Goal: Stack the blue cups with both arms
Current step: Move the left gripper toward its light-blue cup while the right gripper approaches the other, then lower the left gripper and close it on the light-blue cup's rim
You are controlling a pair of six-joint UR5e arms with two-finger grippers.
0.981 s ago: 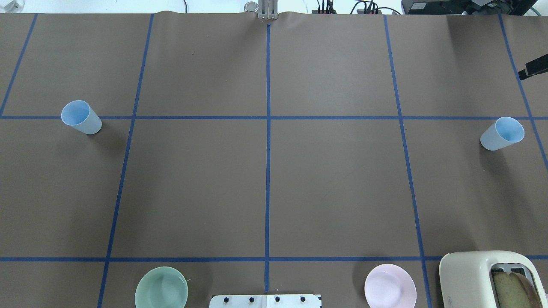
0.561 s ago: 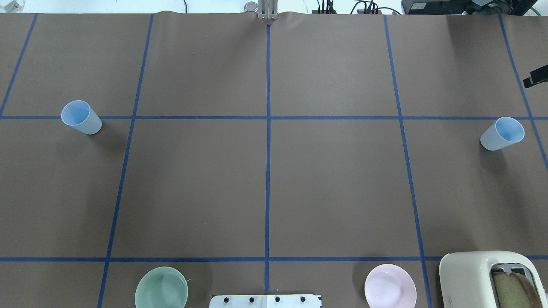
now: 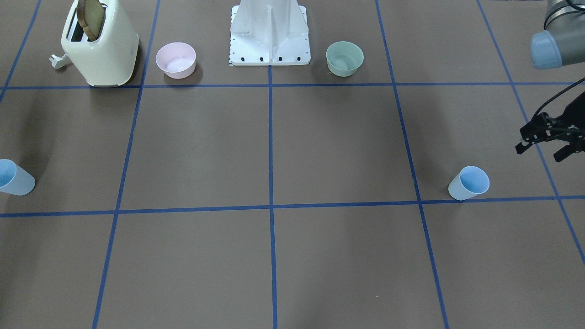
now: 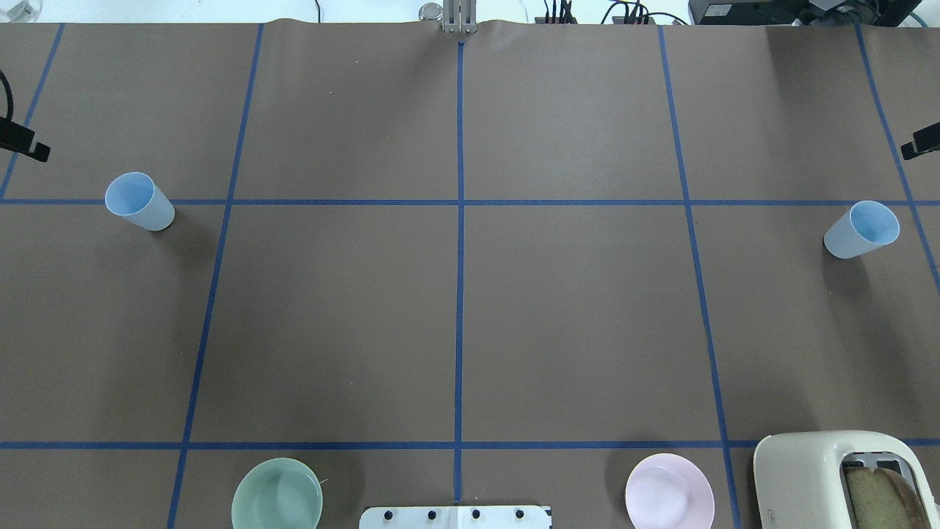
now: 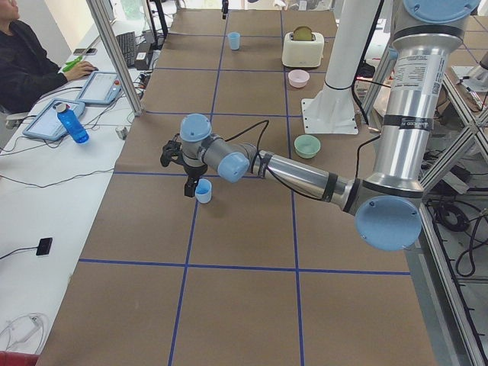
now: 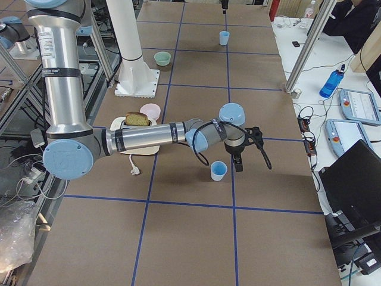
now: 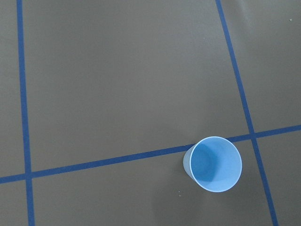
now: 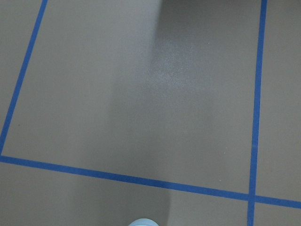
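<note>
Two pale blue cups stand upright and far apart on the brown table. One is at the left [image 4: 139,201], also in the front view [image 3: 469,183] and the left wrist view [image 7: 212,163]. The other is at the right [image 4: 861,229], [image 3: 13,178]; only its rim [image 8: 142,222] shows in the right wrist view. My left gripper [image 3: 539,153] hangs open and empty above the table, just outside the left cup. My right gripper [image 4: 924,142] shows only as a black tip at the frame edge; it hovers beside the right cup [image 6: 218,170], and it is open.
A cream toaster [image 4: 844,477] with a bread slice stands at the near right. A pink bowl [image 4: 669,491] and a green bowl [image 4: 277,494] flank the white base pedestal [image 3: 269,32]. A person [image 5: 23,61] sits at a side desk.
The left gripper has come into the overhead view at the left edge. The right gripper's tip has slid nearer and further toward the right edge. Both cups have stayed put.
</note>
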